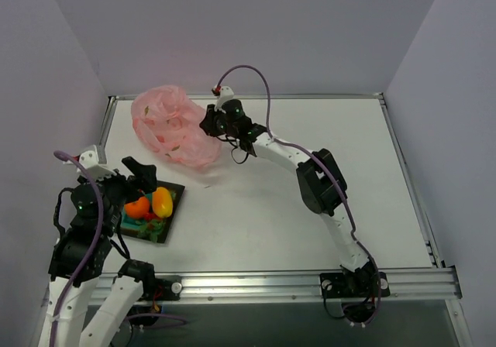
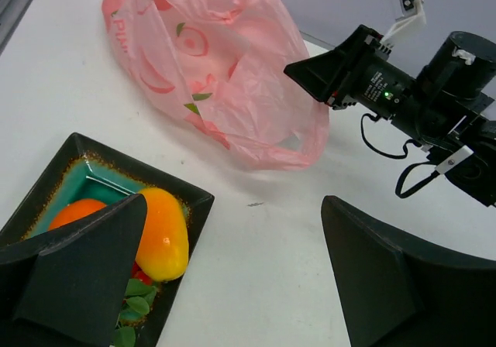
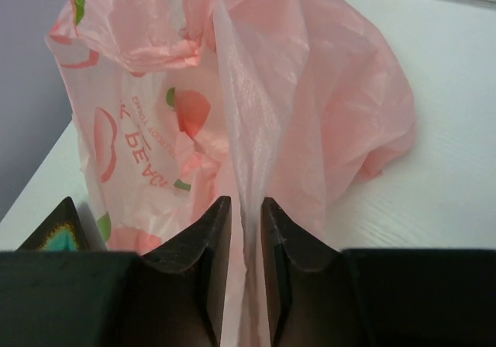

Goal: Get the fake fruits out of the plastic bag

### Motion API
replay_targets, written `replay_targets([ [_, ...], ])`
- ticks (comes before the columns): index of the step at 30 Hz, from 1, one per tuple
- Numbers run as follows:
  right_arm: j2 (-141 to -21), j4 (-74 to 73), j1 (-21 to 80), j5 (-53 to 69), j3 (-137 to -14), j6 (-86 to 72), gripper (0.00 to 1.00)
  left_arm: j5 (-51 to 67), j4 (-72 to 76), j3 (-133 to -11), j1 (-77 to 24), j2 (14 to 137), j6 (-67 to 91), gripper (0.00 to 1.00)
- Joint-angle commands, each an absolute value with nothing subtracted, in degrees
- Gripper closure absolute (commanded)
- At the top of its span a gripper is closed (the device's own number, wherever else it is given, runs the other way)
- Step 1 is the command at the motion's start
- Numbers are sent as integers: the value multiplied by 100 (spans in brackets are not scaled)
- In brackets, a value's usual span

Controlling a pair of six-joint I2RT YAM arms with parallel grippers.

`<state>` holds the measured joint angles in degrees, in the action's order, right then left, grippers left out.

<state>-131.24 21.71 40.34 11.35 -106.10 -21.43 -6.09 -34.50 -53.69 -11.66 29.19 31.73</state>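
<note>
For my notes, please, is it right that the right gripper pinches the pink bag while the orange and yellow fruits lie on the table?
No: the left wrist view shows the orange fruit and yellow fruit in the tray; the right gripper does pinch the pink bag.

Our left arm (image 1: 84, 211) sits folded up close over its base, wrist tipped forward and down. Its left pincer (image 2: 232, 207) hangs with both fingers spread wide, gripping nothing. Our right arm (image 1: 319, 178) stretches far out and leftward from its base, elbow bent midway. The right pincer (image 3: 246, 201) at its end has its fingers drawn almost together, pinching a thin fold of the plastic bag (image 3: 310, 91) between them.
</note>
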Motion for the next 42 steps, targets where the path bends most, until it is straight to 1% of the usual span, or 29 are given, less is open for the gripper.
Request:
replay_targets([
  [1,-13272,1723,4140,959,-11135,-2223,79,-272,-2909,-5572,-1187,3234,2479,6],
  [2,-13202,1705,4140,584,-11110,-2345,68,-351,-2918,-5659,-1195,3278,2331,6],
  [3,-13114,1731,4122,423,-10988,-2381,43,-369,-2935,-5712,-1187,3331,2268,6],
  [4,-12870,1723,4122,335,-10925,-2364,29,-334,-2944,-5756,-1195,3348,2181,6],
  [5,-12728,1731,4113,169,-10855,-2295,18,-290,-2910,-5818,-1187,3357,2049,6],
  [6,-12579,1731,4105,97,-10689,-2233,0,-177,-2883,-5844,-1187,3357,2004,6],
  [9,-11823,1889,4096,-174,-10337,-2092,0,0,-2708,-5932,-1187,3366,1942,6],
  [11,-11095,2091,4096,-298,-9697,-2074,0,236,-2305,-5968,-1195,3419,2082,6],
  [12,-10544,2335,4104,-395,-9416,-2083,0,507,-2172,-6055,-1187,3532,2127,6],
  [13,-10277,2451,4104,-422,-8821,-2092,0,623,-1892,-6117,-1187,3594,2240,6],
  [14,-9979,2678,4104,-465,-8520,-2109,0,702,-1750,-6195,-1187,3699,2311,6],
  [15,-9419,2768,4122,-535,-8221,-2083,0,860,-1627,-6222,-1187,3744,2372,6],
  [16,-9161,2812,4139,-571,-7678,-2057,0,914,-1374,-6249,-1187,3770,2477,6],
  [19,-8106,2839,4184,-860,-6937,-1969,0,1063,-995,-6240,-1187,3779,2680,6],
  [20,-7599,2804,4210,-957,-6482,-1977,0,1090,-932,-6232,-1195,3762,2707,6],
  [23,-6832,2577,4271,-1256,-5734,-2100,0,1195,-958,-6153,-1187,3692,2707,6],
  [24,-6394,2419,4280,-1300,-5635,-2153,0,1213,-1019,-6152,-1195,3674,2672,6],
  [29,-5188,1189,4307,-1914,-5301,-2127,0,889,-1836,-6310,-1187,3543,2242,6],
  [32,-3986,828,4298,-2196,-4914,-2092,0,721,-2065,-6232,-1187,3245,2004,6],
  [35,-3141,739,4298,-2285,-4422,-2083,0,519,-2372,-6074,-1187,3007,1828,6],
  [38,-2787,659,4298,-2531,-4158,-2136,0,466,-2531,-5828,-1187,2787,1819,6],
  [42,-2979,677,4298,-2733,-4227,-2171,0,404,-2488,-5730,-1187,2917,1933,6],
])
